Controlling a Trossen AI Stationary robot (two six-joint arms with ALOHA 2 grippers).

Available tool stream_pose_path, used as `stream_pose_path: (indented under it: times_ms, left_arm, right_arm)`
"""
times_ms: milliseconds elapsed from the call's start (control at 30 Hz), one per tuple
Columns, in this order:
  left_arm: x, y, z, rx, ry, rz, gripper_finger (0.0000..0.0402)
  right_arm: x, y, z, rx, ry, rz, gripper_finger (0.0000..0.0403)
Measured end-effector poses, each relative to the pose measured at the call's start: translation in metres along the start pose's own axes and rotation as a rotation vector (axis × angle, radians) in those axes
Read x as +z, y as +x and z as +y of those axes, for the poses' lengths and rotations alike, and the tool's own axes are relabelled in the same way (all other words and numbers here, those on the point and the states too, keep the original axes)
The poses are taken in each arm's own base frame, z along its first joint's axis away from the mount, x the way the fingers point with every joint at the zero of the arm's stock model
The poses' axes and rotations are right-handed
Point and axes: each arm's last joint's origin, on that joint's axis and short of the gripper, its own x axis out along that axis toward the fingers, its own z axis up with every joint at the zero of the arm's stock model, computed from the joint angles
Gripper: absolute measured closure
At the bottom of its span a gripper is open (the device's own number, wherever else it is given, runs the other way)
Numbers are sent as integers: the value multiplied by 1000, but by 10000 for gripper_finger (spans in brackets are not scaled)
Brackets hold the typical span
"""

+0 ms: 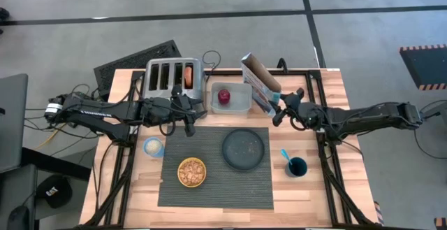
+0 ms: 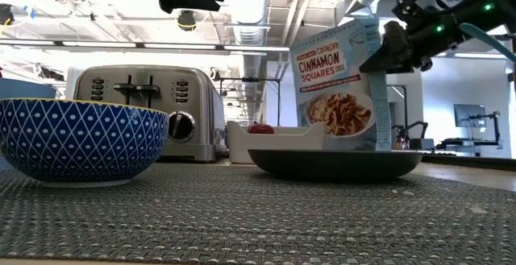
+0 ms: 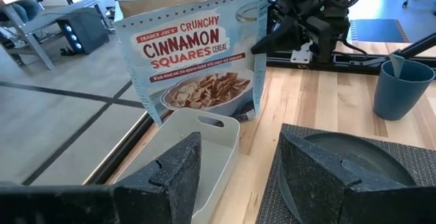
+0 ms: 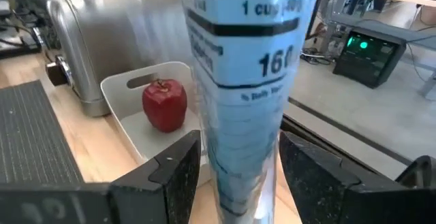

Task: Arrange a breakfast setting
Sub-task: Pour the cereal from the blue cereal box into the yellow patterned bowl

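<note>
The dark grey ribbed placemat lies at the table's middle. On it sit a bowl, yellow inside and blue-patterned outside, holding cereal, and the dark round plate. The dark blue cup with the blue-handled spoon stands to the mat's right. The red apple lies in a white tray. The bagel sticks up from a toaster slot. My left gripper is open above the mat's far left corner. My right gripper is shut on the blue cereal box. My right gripper holds the cereal box at its narrow side panel, in the box's upper half, one finger on each broad face. The fingers come level from the table's right side. The box stands roughly upright, slightly tilted; the plate hides its bottom in the low view.
The four-slot steel toaster stands at the far edge, left of the tray. A small pale cup stands left of the mat. A dark keyboard-like slab lies beyond the table's far left corner. Bare wood shows along the near edge.
</note>
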Motion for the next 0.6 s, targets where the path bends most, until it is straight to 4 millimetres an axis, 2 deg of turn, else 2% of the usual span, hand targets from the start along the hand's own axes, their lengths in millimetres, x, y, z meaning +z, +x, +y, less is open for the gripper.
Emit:
stream_pose_path:
  times_ms: [600]
  left_arm:
    - [0, 0, 0, 0, 0, 0, 216]
  right_arm:
    - [18, -15, 14, 96, -66, 55, 175]
